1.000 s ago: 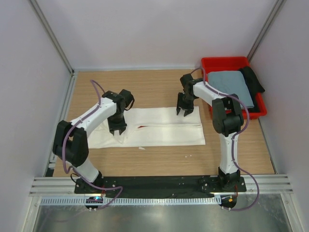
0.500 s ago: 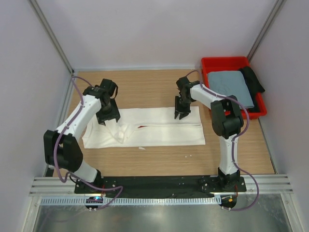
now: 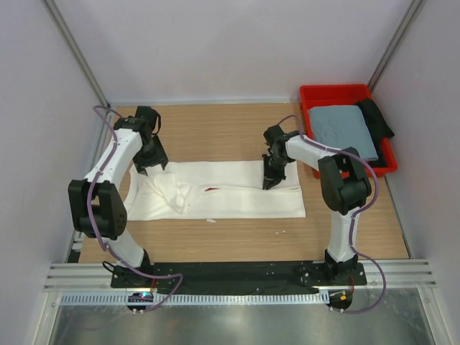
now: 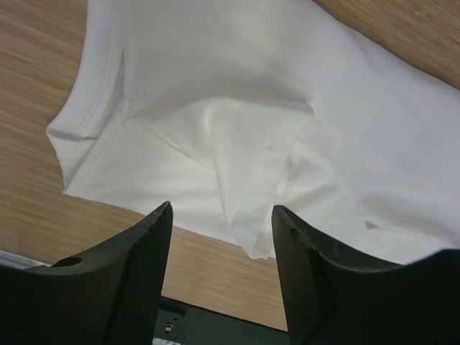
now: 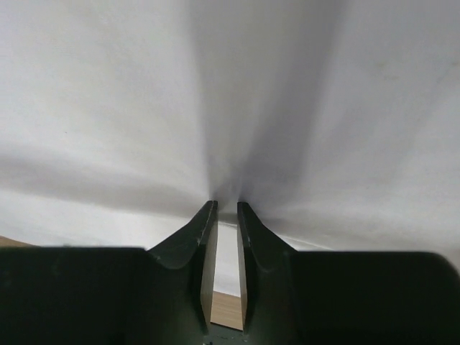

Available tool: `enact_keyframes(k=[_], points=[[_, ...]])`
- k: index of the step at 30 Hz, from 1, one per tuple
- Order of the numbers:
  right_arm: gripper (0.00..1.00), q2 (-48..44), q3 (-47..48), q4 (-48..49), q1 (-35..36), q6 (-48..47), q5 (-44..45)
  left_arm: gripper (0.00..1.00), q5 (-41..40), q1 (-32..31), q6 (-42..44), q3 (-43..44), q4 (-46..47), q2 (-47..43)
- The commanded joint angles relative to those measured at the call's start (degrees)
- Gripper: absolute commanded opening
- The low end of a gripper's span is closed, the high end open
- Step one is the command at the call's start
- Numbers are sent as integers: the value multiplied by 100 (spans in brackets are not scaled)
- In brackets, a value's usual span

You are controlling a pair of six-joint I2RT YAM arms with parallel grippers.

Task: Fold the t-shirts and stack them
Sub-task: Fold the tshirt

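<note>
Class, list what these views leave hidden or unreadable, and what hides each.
Red print on large white cloth t-shirt: top view, folded cloth covers all but a sliver.
Black item in red plastic bin: top view, too small to identify.
What lies around the right jaws: right wrist view, cloth fills it.

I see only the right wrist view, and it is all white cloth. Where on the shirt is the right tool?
Observer: The right tool is over the white t-shirt's right half.
Operator: And the other arm, does it hold something?
Observer: No. The left tool is open over the shirt's crumpled left end.
Operator: Where is the second shirt?
Observer: The grey-blue t-shirt lies folded in the red bin.
</note>
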Motion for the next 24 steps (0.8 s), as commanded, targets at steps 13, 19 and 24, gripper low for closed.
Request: enact_keyframes(k=[13, 19, 24], points=[[61, 201, 1566, 1075, 898, 172, -1341, 64, -57, 19, 607, 441, 310, 1197], [61, 360, 1575, 1208, 1425, 296, -1422, 67, 277, -24, 932, 362, 864, 1030], [61, 229, 1338, 1076, 1453, 218, -1124, 64, 101, -270, 846, 572, 803, 1222]])
